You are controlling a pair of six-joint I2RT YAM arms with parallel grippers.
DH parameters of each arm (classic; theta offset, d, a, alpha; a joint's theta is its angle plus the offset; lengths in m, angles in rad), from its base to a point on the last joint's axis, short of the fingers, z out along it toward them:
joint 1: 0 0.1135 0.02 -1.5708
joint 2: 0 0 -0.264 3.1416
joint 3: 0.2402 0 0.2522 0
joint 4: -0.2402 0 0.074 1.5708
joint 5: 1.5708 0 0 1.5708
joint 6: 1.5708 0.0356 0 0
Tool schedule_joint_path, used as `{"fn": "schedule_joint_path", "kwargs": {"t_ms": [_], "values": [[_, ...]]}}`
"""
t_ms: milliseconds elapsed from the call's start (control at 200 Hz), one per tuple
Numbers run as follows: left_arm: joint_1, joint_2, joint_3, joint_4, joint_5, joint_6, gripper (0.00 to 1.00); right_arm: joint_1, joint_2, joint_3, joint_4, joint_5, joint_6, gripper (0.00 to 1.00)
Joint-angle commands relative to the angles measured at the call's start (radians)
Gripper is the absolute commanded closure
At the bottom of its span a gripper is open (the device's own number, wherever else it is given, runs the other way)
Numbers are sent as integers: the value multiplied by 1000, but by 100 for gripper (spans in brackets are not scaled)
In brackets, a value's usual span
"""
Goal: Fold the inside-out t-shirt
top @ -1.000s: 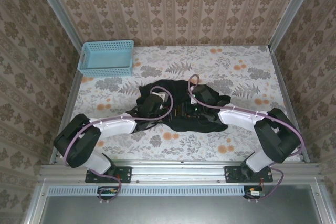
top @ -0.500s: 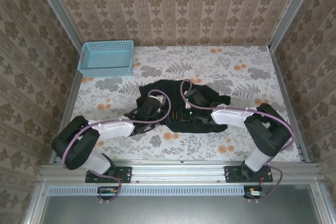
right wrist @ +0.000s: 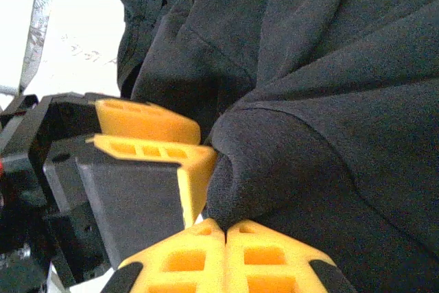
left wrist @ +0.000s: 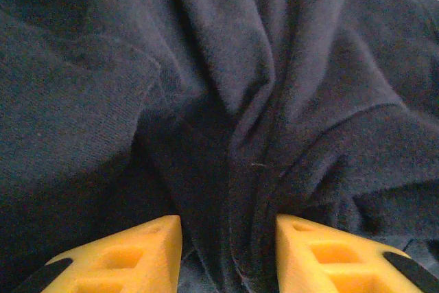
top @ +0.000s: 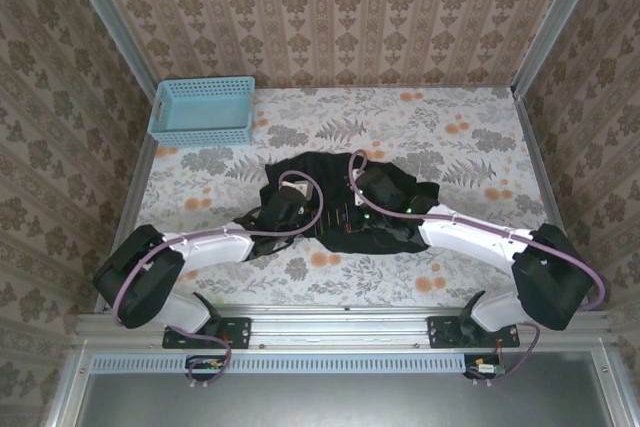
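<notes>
Wallpaper (top: pixel 330 7) with a brown leafy pattern boxes in the whole cell, and the tabletop (top: pixel 470 137) has a flowery cloth over it. I'm using the light blue basket (top: pixel 200 135) as my marker. It sits in the far left corner of the tabletop. The inside-out t-shirt (top: pixel 330 167) is a crumpled black heap well apart from it, nearer the arm bases and off to the basket's right, roughly mid-tabletop

Both arms reach into the heap from the near edge, the side away from the basket. On my left wrist feed the left end effector (left wrist: pixel 228 221) has its yellow fingers (left wrist: pixel 130 255) part way apart, with a thick bunch of black fabric lying loose between them and the creases all running down into that gap. On the right wrist feed the right end effector (right wrist: pixel 225 228) has its fingers pressed together tip to tip, with a rounded roll of shirt bulging right against the tips. I can't tell if any cloth is actually caught between the pads. That same feed shows the left one's fingers just beside the right one's, right up against the same roll. So the two are close together on the heap, the left one on the basket side and the right one further from the basket
</notes>
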Motion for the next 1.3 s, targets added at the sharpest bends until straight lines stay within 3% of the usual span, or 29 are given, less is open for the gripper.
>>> {"fn": "schedule_joint_path", "kwargs": {"t_ms": [0,340,485,630,830,910,980,1060,1145,1295], "values": [[-5,-40,-10,-51,-45,31,61,-1,-61,-15,-53,45,-23,100],[-26,-50,45,-131,-66,81,64,-3,-294,-32,-158,122,-112,100],[-71,-61,99,-202,-135,122,64,-60,-307,-13,-203,133,-118,100],[-140,-98,129,-187,-175,182,56,-115,-247,44,-200,64,-124,100],[-160,-12,177,-100,-90,202,47,-171,-131,102,-181,35,-134,100],[-152,49,217,-135,-124,175,47,-211,-53,117,-170,38,-177,100],[-109,105,250,-195,-142,99,54,-244,54,155,-182,79,-237,100],[-42,132,216,-137,-75,-5,58,-270,161,223,-201,130,-297,100],[-13,164,225,-119,-43,-16,60,-287,245,304,-223,169,-334,100],[0,192,281,-195,-51,12,60,-287,249,367,-310,241,-333,69]]}}
